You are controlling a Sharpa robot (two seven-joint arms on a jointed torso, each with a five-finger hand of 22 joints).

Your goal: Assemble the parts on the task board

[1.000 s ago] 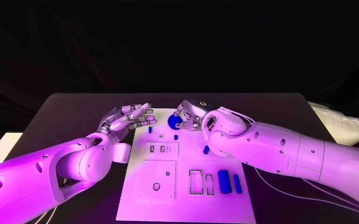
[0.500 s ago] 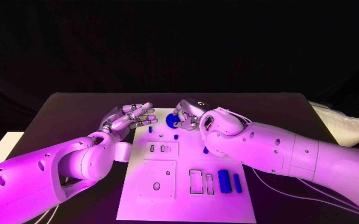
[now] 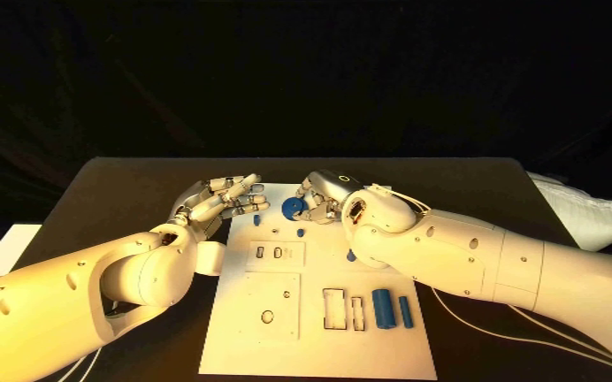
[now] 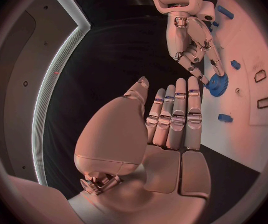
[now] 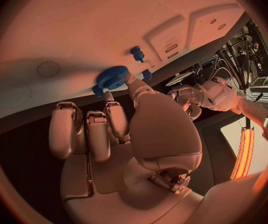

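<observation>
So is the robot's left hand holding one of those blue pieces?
No: in the left wrist view the left hand has its fingers stretched out straight with nothing in them, apart from the blue gear at the right hand.

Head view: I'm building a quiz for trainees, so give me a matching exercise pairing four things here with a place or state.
Things:
1. blue gear
2. left hand
3. two blue cylinders
4. small blue peg

Places or states:
A. lying side by side at the near right of the task board
B. open, fingers extended over the board's far left corner
C. at the right hand's fingertips, far end of the board
D. by the left hand's fingertips

Pairs: 1-C, 2-B, 3-A, 4-D
</observation>
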